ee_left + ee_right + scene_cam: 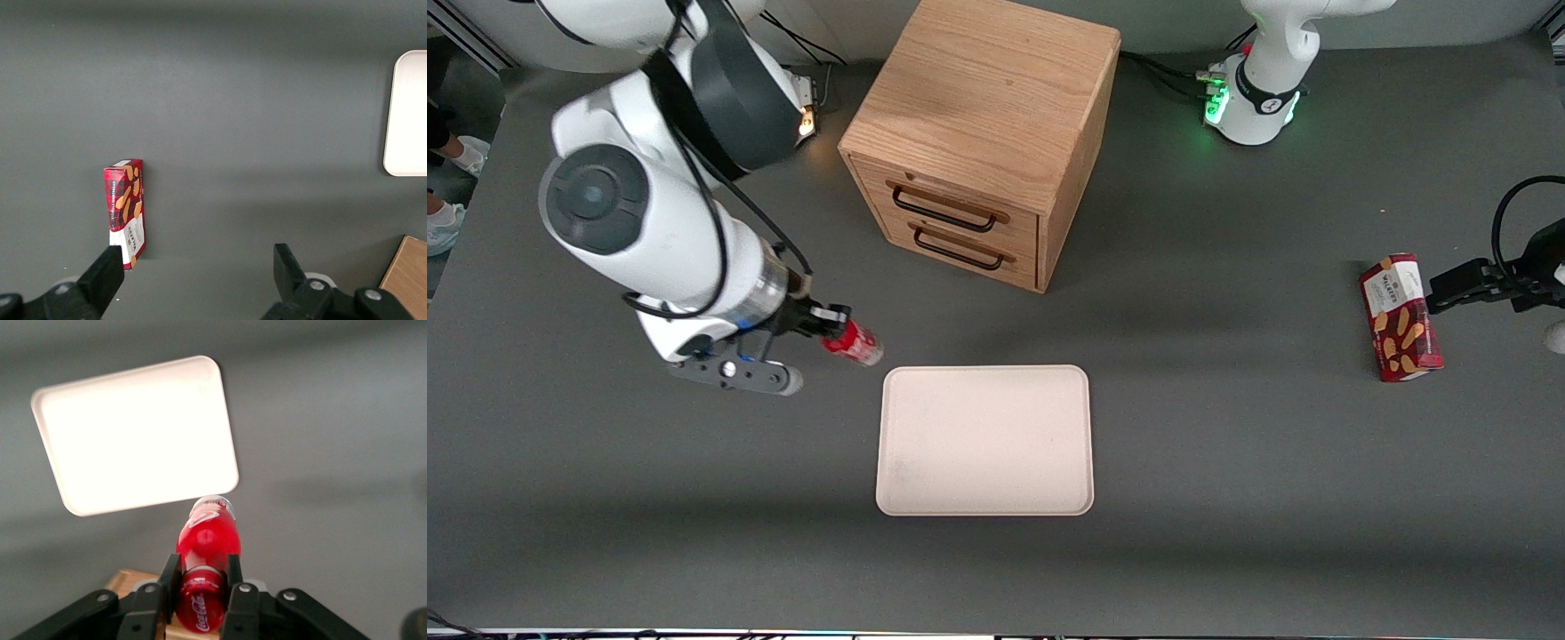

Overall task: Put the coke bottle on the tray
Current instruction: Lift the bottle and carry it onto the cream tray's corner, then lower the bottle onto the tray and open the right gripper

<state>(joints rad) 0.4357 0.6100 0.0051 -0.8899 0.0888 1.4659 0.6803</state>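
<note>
Front view shows the gripper [838, 334] clamped on the coke bottle [854, 343], which is held tilted above the desk [1227, 462], just beside a corner of the tray [984, 440] toward the working arm's end. Right wrist view has both fingers [235, 583] pinching the bottle near its cap. A wooden cabinet [983, 133] with 2 drawers stands farther from the front camera than the tray, and a red snack box [1400, 317] lies toward the parked arm's end.
</note>
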